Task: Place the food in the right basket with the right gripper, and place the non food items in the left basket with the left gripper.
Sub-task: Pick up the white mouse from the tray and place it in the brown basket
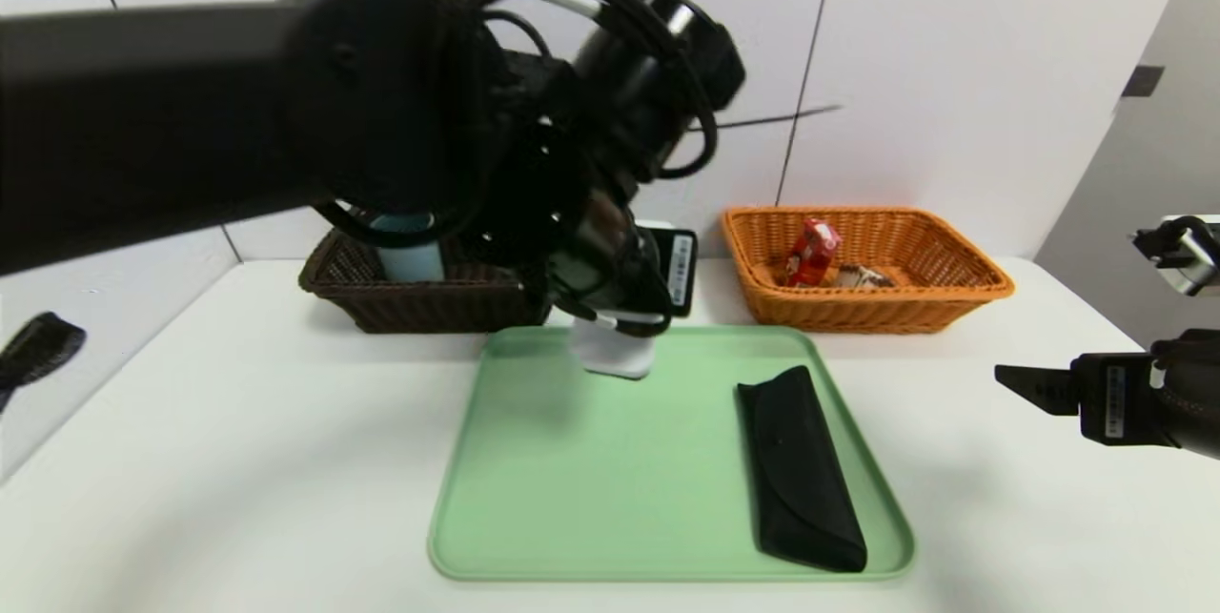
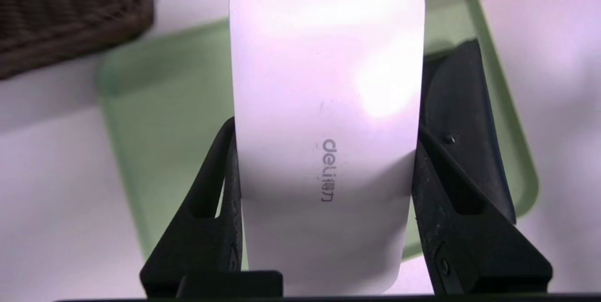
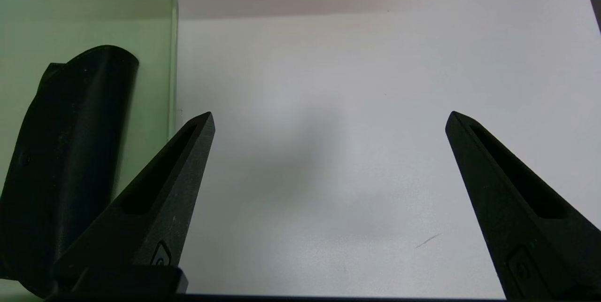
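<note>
Left to right. Brown basket [image 1: 419, 303]: teal cup [image 1: 408, 251] standing inside. Left end effector [image 2: 324, 175]: clamped on the white case [image 2: 324, 104] by its two long edges, held above the far left part of the green tray [image 1: 572, 499]. Likely fault: smooth case sliding out of the narrow pinch, or catching the basket rim and dropping short. Black pouch [image 1: 799, 465]: lying on the tray's right side, not yet sorted. Orange basket [image 1: 953, 284]: red carton [image 1: 812, 251] and cake wedge [image 1: 863, 277] inside. Right end effector [image 3: 328, 123]: fingers wide apart, empty, parked over the bare tabletop [image 3: 352, 81] right of the tray
</note>
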You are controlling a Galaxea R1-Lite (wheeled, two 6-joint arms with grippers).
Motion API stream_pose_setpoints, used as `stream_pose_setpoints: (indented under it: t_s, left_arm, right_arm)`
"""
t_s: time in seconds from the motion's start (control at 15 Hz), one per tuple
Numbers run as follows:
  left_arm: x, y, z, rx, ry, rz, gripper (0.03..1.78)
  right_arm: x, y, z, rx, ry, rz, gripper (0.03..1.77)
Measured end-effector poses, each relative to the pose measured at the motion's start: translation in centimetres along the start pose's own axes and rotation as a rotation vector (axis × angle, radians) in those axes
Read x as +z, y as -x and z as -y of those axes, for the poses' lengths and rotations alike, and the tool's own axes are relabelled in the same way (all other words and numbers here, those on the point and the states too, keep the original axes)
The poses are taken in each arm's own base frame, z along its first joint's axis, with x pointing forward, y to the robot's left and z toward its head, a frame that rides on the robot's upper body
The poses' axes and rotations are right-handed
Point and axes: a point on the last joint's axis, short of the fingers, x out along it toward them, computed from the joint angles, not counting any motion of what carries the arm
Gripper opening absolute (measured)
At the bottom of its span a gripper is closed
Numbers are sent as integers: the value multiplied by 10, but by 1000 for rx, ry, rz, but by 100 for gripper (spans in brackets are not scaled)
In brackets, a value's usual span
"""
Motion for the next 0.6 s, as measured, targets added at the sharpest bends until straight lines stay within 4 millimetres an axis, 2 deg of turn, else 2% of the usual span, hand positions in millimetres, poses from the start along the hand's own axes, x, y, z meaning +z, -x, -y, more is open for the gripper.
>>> stream_pose_setpoints:
  t_s: [0.2, 0.33, 0.6]
  left_arm:
    - [28, 13, -39, 49, 7, 111, 100]
    - [39, 14, -65, 98, 30, 138, 100]
    - [50, -7, -109, 173, 99, 117, 100]
  right_arm:
    - [1, 0, 0, 0, 4, 2, 170]
    - [1, 0, 0, 1, 8, 4, 170]
    - [1, 0, -1, 2, 12, 3, 170]
